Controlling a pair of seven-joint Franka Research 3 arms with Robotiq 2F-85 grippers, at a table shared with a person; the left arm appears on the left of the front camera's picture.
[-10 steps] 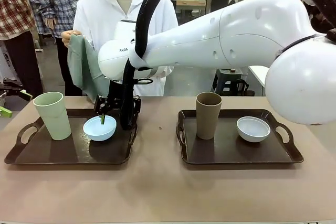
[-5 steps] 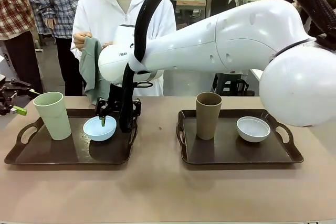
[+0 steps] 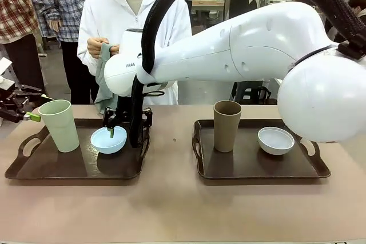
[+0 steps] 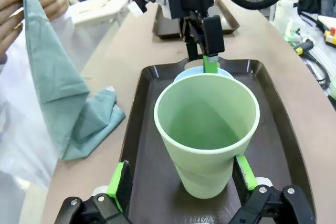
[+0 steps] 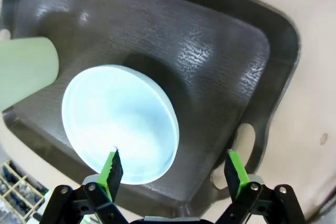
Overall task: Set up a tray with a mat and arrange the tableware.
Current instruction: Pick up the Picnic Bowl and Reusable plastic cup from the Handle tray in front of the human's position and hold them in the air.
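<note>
The right gripper [image 5: 174, 165], fingers apart, hovered over the light blue bowl [image 5: 119, 121] on the left tray [image 3: 34, 171], at 3 o'clock from the pale green tumbler [image 4: 207, 129]. The left gripper [image 4: 184, 178], fingers spread, flanked that tumbler, presumably to lift it clear.

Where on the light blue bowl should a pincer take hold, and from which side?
Probably the rim, from above, one finger inside, one outside: the light blue bowl sits upright and open, and its low curved wall offers little for a side grip.
</note>
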